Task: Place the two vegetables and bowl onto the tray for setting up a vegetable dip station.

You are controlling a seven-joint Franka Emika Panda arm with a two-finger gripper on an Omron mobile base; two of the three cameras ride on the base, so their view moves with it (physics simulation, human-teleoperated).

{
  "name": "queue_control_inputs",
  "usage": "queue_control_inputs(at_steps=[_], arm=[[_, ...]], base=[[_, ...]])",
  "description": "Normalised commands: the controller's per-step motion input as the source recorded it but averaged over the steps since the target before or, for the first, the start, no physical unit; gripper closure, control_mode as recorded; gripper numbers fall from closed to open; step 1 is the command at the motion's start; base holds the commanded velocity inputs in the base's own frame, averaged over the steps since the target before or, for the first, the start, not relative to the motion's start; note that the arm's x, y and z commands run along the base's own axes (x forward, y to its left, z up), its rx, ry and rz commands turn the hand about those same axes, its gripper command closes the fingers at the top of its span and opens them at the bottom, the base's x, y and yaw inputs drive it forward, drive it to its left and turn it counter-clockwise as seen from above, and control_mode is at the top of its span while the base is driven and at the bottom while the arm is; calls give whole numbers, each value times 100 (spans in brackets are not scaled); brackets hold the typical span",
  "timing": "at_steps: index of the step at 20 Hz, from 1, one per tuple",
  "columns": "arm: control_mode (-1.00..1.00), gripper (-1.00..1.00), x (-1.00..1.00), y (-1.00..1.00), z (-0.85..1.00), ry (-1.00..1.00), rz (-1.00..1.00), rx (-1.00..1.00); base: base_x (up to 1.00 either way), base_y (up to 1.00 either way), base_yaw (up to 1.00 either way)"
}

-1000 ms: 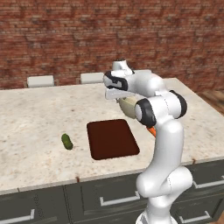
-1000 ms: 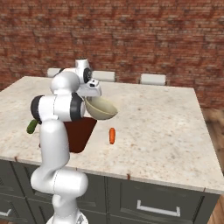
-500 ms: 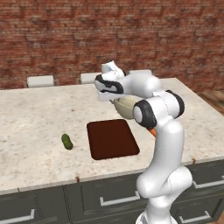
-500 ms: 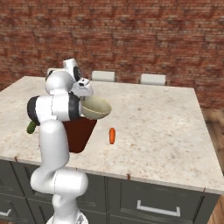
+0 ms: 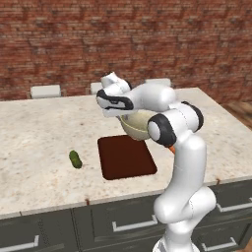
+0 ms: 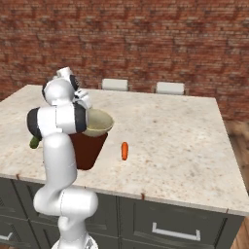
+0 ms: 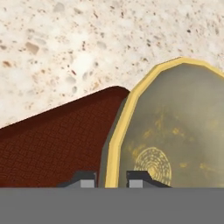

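Currently the gripper point(image 7: 110, 178) is clamped on the rim of the bowl point(image 5: 138, 124), one fingertip outside and one inside the wall, holding it lifted and tilted above the far right part of the tray point(image 5: 125, 157) (hand view shows the tray corner beside the rim). Cucumber point(image 5: 75, 159) lies on the counter point(image 5: 39, 142) left of the tray; carrot point(image 6: 124, 151) lies right of it, apart
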Motion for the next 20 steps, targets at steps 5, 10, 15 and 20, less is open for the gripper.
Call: queue_control_inputs(at_steps=[5, 10, 15, 20], arm=[[-100, 100, -13, 29, -3, 0, -29, -14], [-100, 100, 2, 18, -16, 0, -27, -28], [-100, 100, 14, 9, -12, 5, -15, -24], [-100, 100, 7, 7, -3, 8, 1, -6]], base=[[0, 0, 0], [0, 0, 0], [0, 0, 0], [0, 0, 0]])
